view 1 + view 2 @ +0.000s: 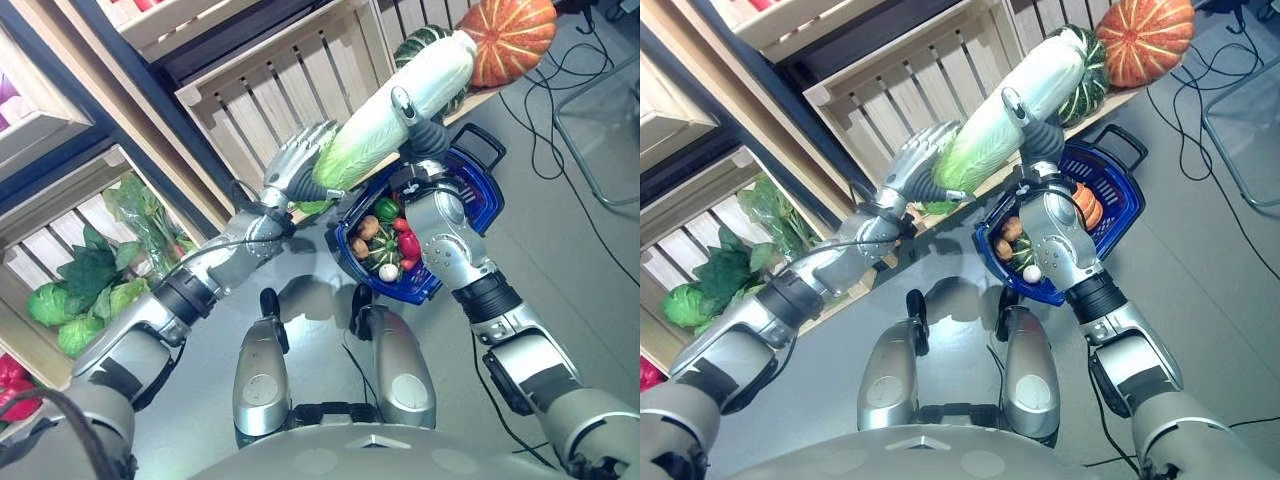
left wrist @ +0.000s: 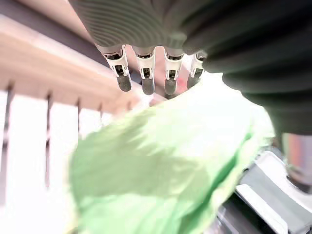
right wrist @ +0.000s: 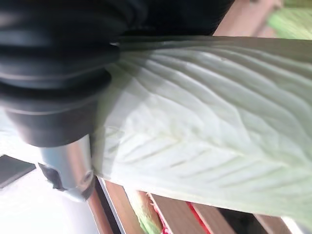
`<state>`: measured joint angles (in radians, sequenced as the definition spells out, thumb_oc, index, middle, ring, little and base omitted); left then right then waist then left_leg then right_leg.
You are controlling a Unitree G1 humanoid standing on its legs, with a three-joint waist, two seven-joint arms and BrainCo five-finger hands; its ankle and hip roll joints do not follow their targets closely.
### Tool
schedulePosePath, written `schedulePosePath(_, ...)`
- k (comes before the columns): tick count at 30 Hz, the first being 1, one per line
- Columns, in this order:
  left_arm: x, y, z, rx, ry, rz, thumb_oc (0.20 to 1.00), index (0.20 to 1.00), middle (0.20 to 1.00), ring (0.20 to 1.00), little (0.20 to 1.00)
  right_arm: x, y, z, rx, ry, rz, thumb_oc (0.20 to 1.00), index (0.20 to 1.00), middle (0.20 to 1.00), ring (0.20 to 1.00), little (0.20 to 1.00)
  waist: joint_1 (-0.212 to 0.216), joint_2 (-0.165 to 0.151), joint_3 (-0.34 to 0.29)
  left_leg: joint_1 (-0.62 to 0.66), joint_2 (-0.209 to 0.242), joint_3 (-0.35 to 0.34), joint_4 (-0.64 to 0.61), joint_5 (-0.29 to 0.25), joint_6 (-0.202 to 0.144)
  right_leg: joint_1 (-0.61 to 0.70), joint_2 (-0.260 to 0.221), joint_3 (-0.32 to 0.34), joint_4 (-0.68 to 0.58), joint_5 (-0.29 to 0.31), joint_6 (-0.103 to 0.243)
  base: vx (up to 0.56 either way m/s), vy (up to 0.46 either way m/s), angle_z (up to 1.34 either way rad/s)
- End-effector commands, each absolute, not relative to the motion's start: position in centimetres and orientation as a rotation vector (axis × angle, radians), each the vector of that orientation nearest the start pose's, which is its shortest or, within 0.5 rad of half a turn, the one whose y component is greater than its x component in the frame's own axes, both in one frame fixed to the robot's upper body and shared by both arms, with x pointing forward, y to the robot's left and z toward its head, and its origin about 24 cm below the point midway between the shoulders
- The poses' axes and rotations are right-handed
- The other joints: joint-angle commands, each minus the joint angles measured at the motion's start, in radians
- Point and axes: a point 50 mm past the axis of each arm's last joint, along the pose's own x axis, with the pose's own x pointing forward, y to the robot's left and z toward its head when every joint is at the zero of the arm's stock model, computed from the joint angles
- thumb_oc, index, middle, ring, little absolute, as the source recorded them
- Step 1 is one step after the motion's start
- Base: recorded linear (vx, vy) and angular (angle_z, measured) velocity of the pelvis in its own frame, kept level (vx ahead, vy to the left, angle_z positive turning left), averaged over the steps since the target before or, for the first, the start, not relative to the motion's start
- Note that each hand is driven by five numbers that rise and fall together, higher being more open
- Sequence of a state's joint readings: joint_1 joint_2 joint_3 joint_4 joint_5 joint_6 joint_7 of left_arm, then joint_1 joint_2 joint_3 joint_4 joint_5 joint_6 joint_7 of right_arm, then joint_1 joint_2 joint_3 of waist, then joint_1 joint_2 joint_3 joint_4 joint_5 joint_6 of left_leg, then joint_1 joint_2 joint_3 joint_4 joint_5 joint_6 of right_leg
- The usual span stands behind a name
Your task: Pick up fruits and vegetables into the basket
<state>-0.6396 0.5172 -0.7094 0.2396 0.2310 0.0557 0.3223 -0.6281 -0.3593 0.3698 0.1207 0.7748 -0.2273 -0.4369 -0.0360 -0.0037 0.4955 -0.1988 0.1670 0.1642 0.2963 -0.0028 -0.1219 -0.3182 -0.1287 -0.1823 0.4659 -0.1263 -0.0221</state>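
A long napa cabbage (image 1: 365, 135) hangs in the air in front of the wooden crates, its white stem end up by the pumpkin and its green leafy end down. My right hand (image 1: 422, 132) is shut on its middle; the ribbed white leaves (image 3: 204, 126) press against the palm. My left hand (image 1: 297, 165) is open, its straight fingers (image 2: 146, 78) lying along the leafy end (image 2: 161, 165). The blue basket (image 1: 482, 190) with a black handle stands beneath my right forearm, below the cabbage. It holds a green pepper (image 1: 386, 209), potatoes, red chillies and an orange pumpkin.
An orange pumpkin (image 1: 508, 35) and a striped green squash (image 1: 1092, 70) rest on the crate shelf at the upper right. Slatted wooden crates (image 1: 270, 80) line the back. A lower left crate holds leafy greens (image 1: 85, 285). Grey floor lies to the right.
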Motion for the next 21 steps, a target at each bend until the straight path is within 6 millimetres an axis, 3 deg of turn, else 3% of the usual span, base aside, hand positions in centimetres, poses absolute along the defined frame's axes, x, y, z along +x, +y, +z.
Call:
schedulePosePath(1, 32.8, 10.3, 11.3, 0.725, -0.363, -0.168, 1.0, 1.0, 1.0, 1.0, 1.0, 30.0, -14.3, 26.9, 0.353, -0.889, -0.022, 0.2, 0.2, 0.2, 0.2, 0.2, -0.048, 0.009, 0.003, -0.039, -0.022, 0.029, 0.1, -0.128, 0.067, 0.031, -0.018, 0.021, -0.071, 0.009, 0.08, -0.08, 0.083, -0.15)
schedulePosePath(6, 34.3, 13.3, 11.9, 0.627, -0.358, 0.055, 1.0, 1.0, 1.0, 1.0, 1.0, 27.7, -18.0, 27.2, 0.187, -1.021, -0.266, 0.2, 0.2, 0.2, 0.2, 0.2, -0.119, 0.015, 0.024, -0.08, -0.017, 0.065, 0.12, -0.121, 0.065, -0.047, -0.007, 0.057, -0.028, 0.003, 0.073, -0.05, 0.076, -0.19)
schedulePosePath(10, 35.1, 14.8, 12.7, 0.546, -0.367, 0.185, 1.0, 1.0, 1.0, 1.0, 1.0, 27.0, -20.1, 26.5, 0.066, -1.023, -0.414, 0.2, 0.2, 0.2, 0.2, 0.2, -0.166, 0.029, 0.024, -0.112, -0.012, 0.095, 0.13, -0.114, 0.06, -0.11, -0.004, 0.084, 0.004, -0.006, 0.07, -0.01, 0.104, -0.23)
schedulePosePath(16, 36.4, 15.9, 14.9, 0.496, -0.416, 0.352, 1.0, 1.0, 1.0, 1.0, 1.0, 28.3, -21.9, 24.7, -0.147, -0.889, -0.481, 0.2, 0.2, 0.2, 0.2, 0.2, -0.218, 0.055, 0.025, -0.184, -0.009, 0.135, 0.15, -0.101, 0.053, -0.228, -0.006, 0.123, 0.065, -0.022, 0.068, 0.0, 0.094, -0.27)
schedulePosePath(17, 36.5, 15.9, 15.2, 0.497, -0.42, 0.361, 1.0, 1.0, 1.0, 1.0, 1.0, 28.5, -21.9, 24.5, -0.157, -0.883, -0.481, 0.2, 0.2, 0.2, 0.2, 0.2, -0.218, 0.059, 0.025, -0.179, -0.012, 0.125, 0.157, -0.124, 0.044, -0.225, -0.006, 0.131, 0.077, -0.048, 0.076, 0.06, 0.076, -0.14)
schedulePosePath(21, 37.1, 16.0, 16.7, 0.49, -0.445, 0.419, 1.0, 1.0, 1.0, 1.0, 1.0, 29.8, -21.7, 23.7, -0.225, -0.813, -0.444, 0.2, 0.2, 0.2, 0.2, 0.2, -0.228, 0.074, 0.025, -0.219, -0.014, 0.136, 0.163, -0.117, 0.038, -0.28, -0.005, 0.144, 0.103, -0.058, 0.073, 0.0, 0.041, -0.14)
